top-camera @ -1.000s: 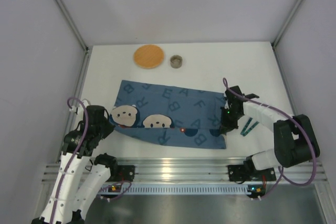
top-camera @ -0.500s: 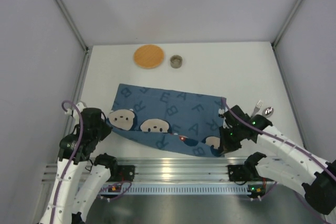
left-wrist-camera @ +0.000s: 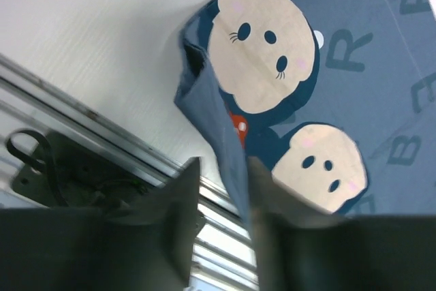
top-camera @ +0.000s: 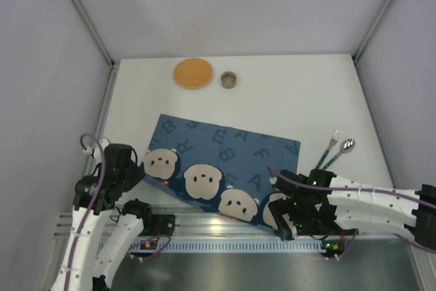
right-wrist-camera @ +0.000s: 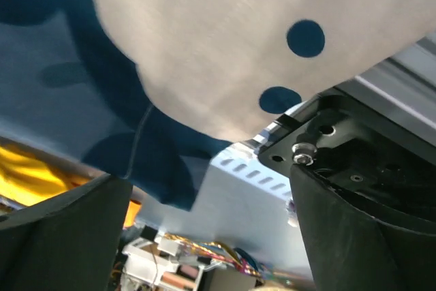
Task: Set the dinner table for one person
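Observation:
The white dinner table [top-camera: 286, 93] carries a dark blue bear-print mat [top-camera: 225, 168], mostly spread out and slightly skewed, its near right corner reaching over the front rail. My left gripper [top-camera: 139, 168] is at the mat's left corner. In the left wrist view its jaws [left-wrist-camera: 221, 168] stand apart, and a raised fold of the mat's hem [left-wrist-camera: 218, 120] runs down between them, against the right finger [left-wrist-camera: 272, 230]. My right gripper [top-camera: 283, 226] is at the near right corner, jaws wide open [right-wrist-camera: 208, 182], with the mat's corner [right-wrist-camera: 163, 168] hanging loose above the gap.
A round wooden coaster [top-camera: 193, 73] and a small metal cup [top-camera: 229, 80] sit at the back of the table. A fork [top-camera: 330, 144] and spoon [top-camera: 344, 148] lie right of the mat. Aluminium rails [top-camera: 225, 226] edge the near side; grey walls enclose the rest.
Both arms drew the mat toward the near edge, unfolding it so that more bears show. Both grippers went from shut to open. The right arm swung down to the front rail.

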`<state>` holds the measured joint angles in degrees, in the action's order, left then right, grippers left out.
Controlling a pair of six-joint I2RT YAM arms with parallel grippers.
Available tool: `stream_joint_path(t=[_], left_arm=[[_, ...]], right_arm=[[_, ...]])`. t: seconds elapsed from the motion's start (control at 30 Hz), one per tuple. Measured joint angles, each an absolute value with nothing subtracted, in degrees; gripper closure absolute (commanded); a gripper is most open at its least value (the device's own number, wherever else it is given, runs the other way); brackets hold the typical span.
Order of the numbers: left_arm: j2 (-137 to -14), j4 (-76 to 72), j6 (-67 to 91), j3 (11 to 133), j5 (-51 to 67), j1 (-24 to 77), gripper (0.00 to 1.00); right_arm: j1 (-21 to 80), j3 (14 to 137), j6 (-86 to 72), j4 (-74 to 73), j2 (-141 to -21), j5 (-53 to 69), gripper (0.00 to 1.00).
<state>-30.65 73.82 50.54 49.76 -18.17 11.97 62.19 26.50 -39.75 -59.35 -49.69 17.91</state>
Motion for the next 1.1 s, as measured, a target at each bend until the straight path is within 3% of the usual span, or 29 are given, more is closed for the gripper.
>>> stream_joint_path(t=[0.03, 0.1, 0.13, 0.2, 0.23, 0.4, 0.63, 0.9, 1.1], left_arm=[[-30.7, 74.4, 50.3, 49.9, -18.0, 12.0, 0.35], [-30.6, 75.3, 50.6, 50.1, -17.5, 12.0, 0.13], [-30.6, 75.6, 50.5, 50.3, -17.2, 12.0, 0.14], [-30.5, 76.1, 51.0, 51.5, -17.1, 11.9, 0.29], [-30.4, 76.4, 50.9, 52.6, -17.0, 11.9, 0.3], [-28.9, 76.6, 50.3, 57.5, -17.0, 11.9, 0.21], [-32.4, 72.3, 47.8, 55.2, -12.0, 11.9, 0.1], [-54.6, 56.2, 44.0, 54.3, -7.5, 11.6, 0.02], [-74.3, 44.4, 38.0, 58.4, -0.3, 4.1, 0.05]], right_arm=[[63.1, 26.2, -39.9, -59.4, -51.1, 17.9, 0.0], [63.7, 26.0, -40.3, -59.4, -52.6, 17.8, 0.0], [63.8, 26.2, -40.3, -59.4, -52.9, 17.8, 0.0], [64.0, 26.8, -40.3, -59.4, -52.8, 17.5, 0.0], [64.0, 27.4, -40.3, -59.5, -52.8, 17.2, 0.0], [64.0, 40.0, -40.2, -63.7, -53.1, 13.4, 0.0], [61.5, 58.8, -38.0, -63.3, -58.0, 5.1, 0.0], [25.4, 53.3, -29.2, -58.1, -72.6, 5.5, 0.0], [18.0, 53.4, -26.5, -53.5, -86.1, 6.3, 0.03]])
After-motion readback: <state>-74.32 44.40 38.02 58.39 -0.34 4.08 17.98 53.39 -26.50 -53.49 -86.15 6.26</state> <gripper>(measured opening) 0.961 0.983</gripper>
